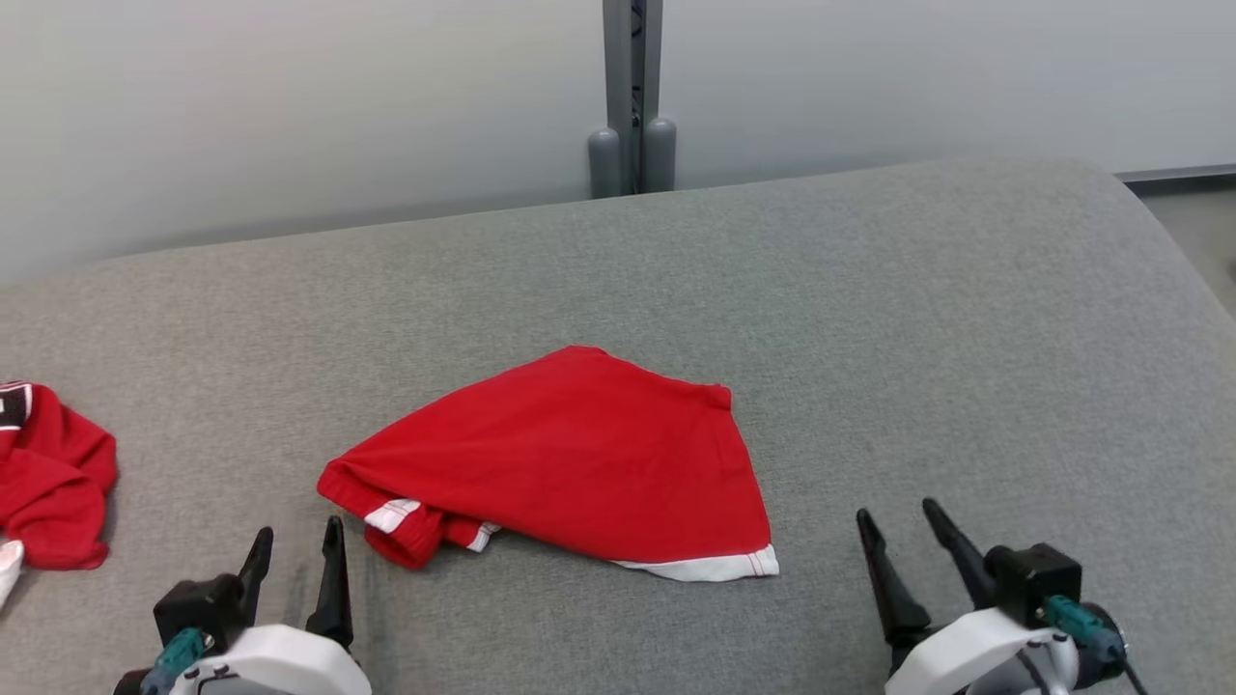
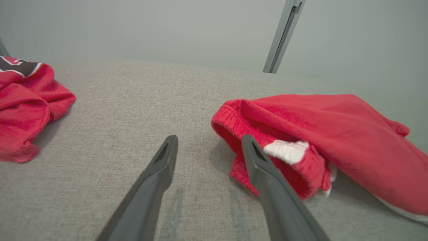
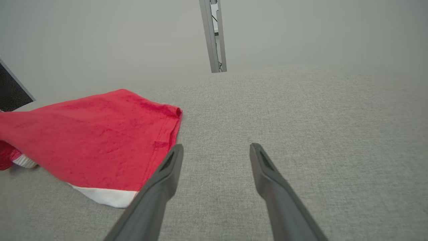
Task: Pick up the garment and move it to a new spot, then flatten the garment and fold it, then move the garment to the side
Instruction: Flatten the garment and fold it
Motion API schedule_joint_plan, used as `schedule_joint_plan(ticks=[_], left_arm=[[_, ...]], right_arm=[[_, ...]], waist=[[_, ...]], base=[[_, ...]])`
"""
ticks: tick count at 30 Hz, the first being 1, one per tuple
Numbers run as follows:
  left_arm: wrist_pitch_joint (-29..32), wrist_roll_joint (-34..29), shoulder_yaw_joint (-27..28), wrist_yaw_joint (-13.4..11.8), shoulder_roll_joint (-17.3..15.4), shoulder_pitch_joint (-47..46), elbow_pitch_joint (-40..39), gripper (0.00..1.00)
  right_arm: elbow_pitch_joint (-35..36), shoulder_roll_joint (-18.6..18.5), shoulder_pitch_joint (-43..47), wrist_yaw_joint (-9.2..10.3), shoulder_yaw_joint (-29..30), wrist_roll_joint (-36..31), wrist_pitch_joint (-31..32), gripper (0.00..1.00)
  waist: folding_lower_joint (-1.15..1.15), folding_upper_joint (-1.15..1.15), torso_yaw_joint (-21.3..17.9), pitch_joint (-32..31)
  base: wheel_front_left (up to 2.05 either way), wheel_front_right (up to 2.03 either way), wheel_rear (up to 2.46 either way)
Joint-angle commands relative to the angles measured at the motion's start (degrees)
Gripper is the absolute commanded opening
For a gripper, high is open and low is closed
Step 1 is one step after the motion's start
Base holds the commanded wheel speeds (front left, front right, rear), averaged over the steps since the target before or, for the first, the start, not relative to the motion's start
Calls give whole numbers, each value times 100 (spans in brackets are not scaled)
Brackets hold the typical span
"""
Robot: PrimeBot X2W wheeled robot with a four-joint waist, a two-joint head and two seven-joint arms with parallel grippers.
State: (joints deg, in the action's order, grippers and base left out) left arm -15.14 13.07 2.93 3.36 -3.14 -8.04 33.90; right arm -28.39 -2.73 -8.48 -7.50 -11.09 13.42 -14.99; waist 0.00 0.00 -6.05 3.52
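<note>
The garment [image 1: 570, 458] is red with white trim and lies folded in a rough triangle on the grey surface, mid-front. Its bunched waistband end points toward my left gripper [image 1: 297, 541], which stands open just short of it, touching nothing. In the left wrist view the garment [image 2: 334, 140] lies to the right, behind the right finger of my left gripper [image 2: 209, 142]. My right gripper [image 1: 896, 512] is open to the right of the white-trimmed corner. In the right wrist view the garment [image 3: 100, 144] lies left of my right gripper [image 3: 216, 149], whose fingers hold nothing.
A second crumpled red garment [image 1: 48, 483] with a dark patch lies at the far left edge, also seen in the left wrist view [image 2: 26, 107]. The grey padded surface [image 1: 917, 338] ends at a rounded far edge before a pale wall with a grey post [image 1: 632, 97].
</note>
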Motion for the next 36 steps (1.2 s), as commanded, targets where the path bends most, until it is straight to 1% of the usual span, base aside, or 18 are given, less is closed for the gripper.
schedule_joint_plan(ticks=[1,4,5,7,11,15,22,24,26,30,31,33,34,35,36], left_arm=[[-1,-75,32,-21,-14,139,-133,100],[-2,-181,-72,27,10,367,-388,100],[-2,-181,-72,27,10,367,-388,100],[-2,-51,-235,59,15,499,-534,100],[-2,93,-593,-25,11,659,-656,100],[-1,158,-784,-80,12,709,-729,100],[-2,177,-814,-124,14,735,-813,100],[-1,199,-846,-132,14,693,-829,100],[-2,232,-876,-137,13,638,-844,100],[-2,268,-954,-157,12,570,-874,100],[-2,271,-969,-152,13,545,-881,100],[-2,285,-989,-154,13,507,-890,100],[-2,295,-993,-157,13,496,-890,100],[-1,299,-997,-158,13,493,-890,100],[-2,302,-996,-159,12,496,-888,100]], right_arm=[[-41,-36,61,1,-97,73,-29,100],[-134,-35,77,2,-344,202,-29,100],[-134,-35,77,2,-344,202,-29,100],[-207,-35,58,2,-516,284,-29,100],[-474,-36,-5,1,-787,480,-29,100],[-809,-53,-122,1,-960,584,-29,100],[-1062,-81,-205,1,-1095,693,-29,100],[-1097,-101,-232,1,-1068,694,-29,95],[-1148,-99,-273,1,-1024,684,-30,100],[-1174,-88,-310,1,-1005,681,-29,100],[-1173,-86,-339,1,-1011,682,-29,97],[-1178,-81,-382,1,-1031,679,-29,85],[-1177,-79,-394,1,-1043,679,-29,85],[-1181,-76,-401,1,-1061,683,-29,50],[-1183,-76,-413,1,-1074,688,-29,44]], waist=[[0,0,103,-58],[0,0,284,-73],[0,0,284,-73],[0,0,420,-61],[0,0,703,-18],[0,0,903,30],[0,0,976,50],[0,0,975,63],[0,0,975,92],[0,0,991,155],[0,0,995,172],[0,0,1004,207],[0,0,1009,223],[0,0,1015,236],[0,0,1022,247]], base=[[0,0,0],[0,0,0],[0,0,0],[0,0,0],[0,0,0],[0,0,0],[0,0,0],[0,0,0],[0,0,0],[0,0,0],[0,0,0],[0,0,0],[0,0,0],[0,0,0],[0,0,0]])
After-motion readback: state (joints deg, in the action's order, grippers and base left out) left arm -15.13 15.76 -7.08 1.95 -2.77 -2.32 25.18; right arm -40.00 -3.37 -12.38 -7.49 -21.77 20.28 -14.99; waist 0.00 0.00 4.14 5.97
